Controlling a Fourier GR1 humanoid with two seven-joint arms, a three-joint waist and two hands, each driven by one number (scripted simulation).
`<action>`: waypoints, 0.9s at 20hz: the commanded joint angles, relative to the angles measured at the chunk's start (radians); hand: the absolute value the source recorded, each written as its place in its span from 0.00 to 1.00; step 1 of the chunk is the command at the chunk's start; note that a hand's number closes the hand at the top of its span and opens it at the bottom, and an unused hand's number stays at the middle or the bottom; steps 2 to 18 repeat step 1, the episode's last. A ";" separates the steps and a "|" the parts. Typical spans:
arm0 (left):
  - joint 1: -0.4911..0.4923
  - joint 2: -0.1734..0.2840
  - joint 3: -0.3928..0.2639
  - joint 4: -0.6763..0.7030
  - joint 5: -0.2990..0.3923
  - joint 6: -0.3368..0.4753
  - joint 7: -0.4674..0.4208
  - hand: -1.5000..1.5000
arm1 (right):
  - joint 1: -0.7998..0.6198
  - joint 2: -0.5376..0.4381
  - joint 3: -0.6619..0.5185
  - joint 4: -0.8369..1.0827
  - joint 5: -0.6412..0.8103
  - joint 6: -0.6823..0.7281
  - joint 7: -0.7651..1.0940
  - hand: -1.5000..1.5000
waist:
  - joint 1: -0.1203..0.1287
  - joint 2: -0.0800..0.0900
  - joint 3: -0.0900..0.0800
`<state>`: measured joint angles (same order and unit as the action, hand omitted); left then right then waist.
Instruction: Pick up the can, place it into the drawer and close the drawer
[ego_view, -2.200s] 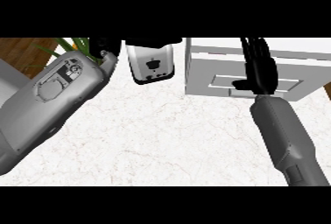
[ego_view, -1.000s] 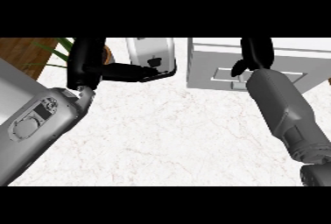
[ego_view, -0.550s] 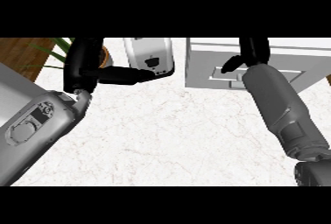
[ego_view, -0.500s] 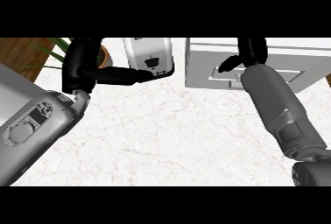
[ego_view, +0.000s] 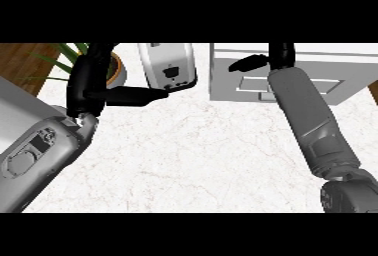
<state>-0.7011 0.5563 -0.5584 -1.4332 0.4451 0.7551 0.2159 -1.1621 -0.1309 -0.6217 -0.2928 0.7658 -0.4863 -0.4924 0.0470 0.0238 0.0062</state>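
Nearest, along the lower edge of the head view, two grey forearms rise over the white marbled counter top (ego_view: 192, 165), the left one broad at the lower left, the right one a slimmer tube running up the right side. Further up on the left, the black left hand (ego_view: 96, 87) stands above its wrist with its fingers pointing up past a green potted plant (ego_view: 111, 67), while a straight thumb or finger juts out to the right; its tip lies just beside the lower edge of a white, rounded countertop appliance with a dark trim (ego_view: 168, 65), and whether it touches cannot be told. That hand looks spread and holds nothing. Across the counter, the black right hand (ego_view: 277, 55) reaches the top of a white boxy drawer unit (ego_view: 339, 75) at the far right; one dark digit (ego_view: 247, 62) sticks out to the left over the unit's front, and the rest runs up out of view, so whether this hand is spread or curled cannot be told. No can can be made out anywhere. At the far left edge lies a strip of brown wooden floor (ego_view: 22, 65).
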 joint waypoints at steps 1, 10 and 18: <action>0.041 0.026 0.045 -0.025 0.014 -0.046 -0.016 0.00 | -0.018 0.008 -0.069 -0.011 -0.096 0.020 -0.046 0.00 | 0.004 -0.007 -0.005; 0.041 0.026 0.045 -0.025 0.014 -0.046 -0.016 0.00 | -0.018 0.008 -0.069 -0.011 -0.096 0.020 -0.046 0.00 | 0.004 -0.007 -0.005; 0.041 0.026 0.045 -0.025 0.014 -0.046 -0.016 0.00 | -0.018 0.008 -0.069 -0.011 -0.096 0.020 -0.046 0.00 | 0.004 -0.007 -0.005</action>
